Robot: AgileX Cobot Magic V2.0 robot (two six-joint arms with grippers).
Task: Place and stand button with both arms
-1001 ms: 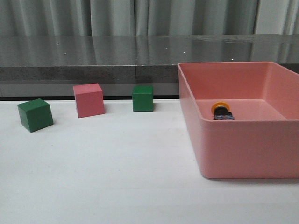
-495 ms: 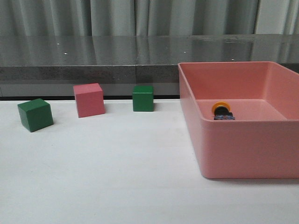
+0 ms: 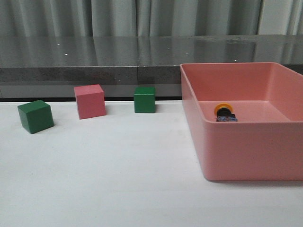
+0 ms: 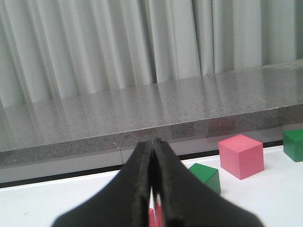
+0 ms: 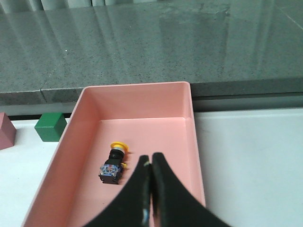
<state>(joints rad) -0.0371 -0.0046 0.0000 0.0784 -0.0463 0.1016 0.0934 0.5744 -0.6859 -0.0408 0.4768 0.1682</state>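
Observation:
The button [image 3: 225,113] lies on its side on the floor of the pink bin [image 3: 246,156], yellow cap toward the back wall. It also shows in the right wrist view [image 5: 113,163], with its blue block base nearer the camera. My right gripper [image 5: 150,161] is shut and empty, above the bin and to the right of the button. My left gripper [image 4: 152,144] is shut and empty, above the left part of the table near a green cube [image 4: 206,176]. Neither arm shows in the front view.
On the white table stand a green cube [image 3: 35,116] at the left, a pink cube [image 3: 90,101] and a second green cube [image 3: 144,99] near the back edge. A grey stone ledge [image 3: 94,61] and curtains run behind. The bin's walls rise around the button.

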